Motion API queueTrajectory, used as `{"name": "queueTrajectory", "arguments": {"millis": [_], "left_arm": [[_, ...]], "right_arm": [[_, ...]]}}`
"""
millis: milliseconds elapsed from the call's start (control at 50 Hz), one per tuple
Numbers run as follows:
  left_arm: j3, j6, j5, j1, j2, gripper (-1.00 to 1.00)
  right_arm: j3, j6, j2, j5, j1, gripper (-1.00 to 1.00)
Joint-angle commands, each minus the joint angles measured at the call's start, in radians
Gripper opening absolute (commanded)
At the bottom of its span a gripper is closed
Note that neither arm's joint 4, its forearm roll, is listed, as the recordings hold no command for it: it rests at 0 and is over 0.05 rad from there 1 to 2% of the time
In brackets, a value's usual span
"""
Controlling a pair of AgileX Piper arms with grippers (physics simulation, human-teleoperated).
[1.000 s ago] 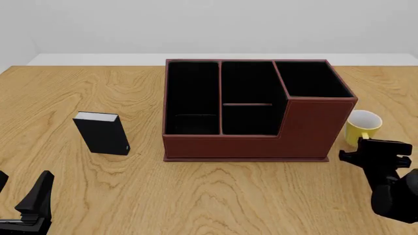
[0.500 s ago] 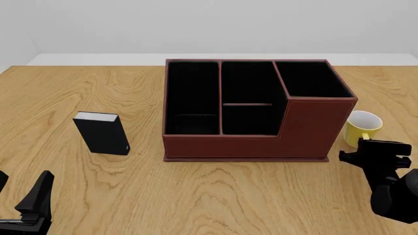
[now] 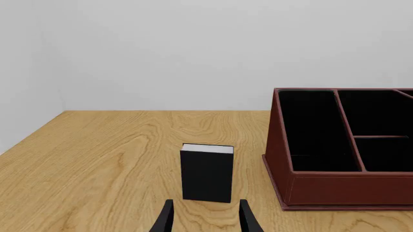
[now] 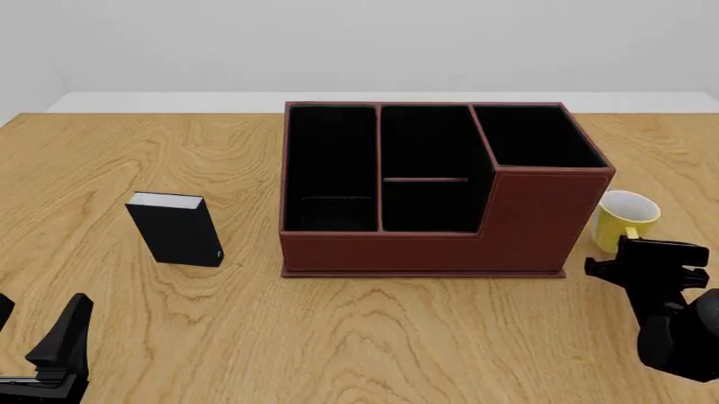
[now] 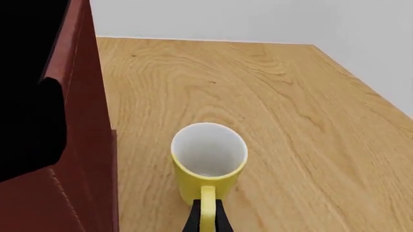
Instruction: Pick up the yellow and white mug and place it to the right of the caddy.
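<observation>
**Ana:** Fingers first: what does the right wrist view give that the front view doesn't?

**Ben:** It shows the right gripper [image 5: 206,217] pinched on the handle of the yellow and white mug [image 5: 208,162], a dark fingertip [image 5: 193,220] pressed against each side of the yellow loop. From the front, the right gripper [image 4: 649,252] is a dark block that hides that contact; only the mug's [image 4: 624,219] rim and upper wall show past it.

**Ana:** And where is the mug?

**Ben:** Upright on the desk [image 4: 393,337], just beside the caddy's [image 4: 439,189] right wall, by its taller corner section. White inside, nothing in it.

**Ana:** The left side?

**Ben:** The left gripper [image 3: 206,220] has its fingers spread apart, holding nothing, pointing at a small black box [image 3: 206,172] that stands upright well left of the caddy.

**Ana:** Any writing?

**Ben:** None that I can read on the mug, the caddy or the box.
</observation>
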State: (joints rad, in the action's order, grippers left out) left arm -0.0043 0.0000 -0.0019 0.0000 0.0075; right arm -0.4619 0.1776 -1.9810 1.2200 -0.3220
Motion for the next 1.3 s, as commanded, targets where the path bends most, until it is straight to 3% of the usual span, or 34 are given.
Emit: {"name": "queueTrajectory", "arguments": {"millis": [20,60,80,500,640,720,1300], "left_arm": [[0.0,0.0,0.0,0.0,0.0,1.0],[0.0,0.0,0.0,0.0,0.0,1.0],[0.0,0.0,0.0,0.0,0.0,1.0],[0.0,0.0,0.0,0.0,0.0,1.0],[0.0,0.0,0.0,0.0,0.0,1.0],[0.0,0.0,0.0,0.0,0.0,1.0],[0.0,0.0,0.0,0.0,0.0,1.0]], "right_arm": [[-0.003,-0.011,-0.037,-0.001,0.001,-1.0],[-0.001,-0.007,-0.036,-0.001,-0.001,-1.0],[-0.002,-0.007,-0.041,-0.002,0.002,1.0],[-0.007,-0.003,-0.054,-0.001,0.001,1.0],[0.008,0.001,-0.033,-0.001,-0.001,1.0],[0.025,0.031,-0.002,-0.001,-0.01,1.0],[0.102,0.057,0.097,-0.003,0.005,1.0]]}}
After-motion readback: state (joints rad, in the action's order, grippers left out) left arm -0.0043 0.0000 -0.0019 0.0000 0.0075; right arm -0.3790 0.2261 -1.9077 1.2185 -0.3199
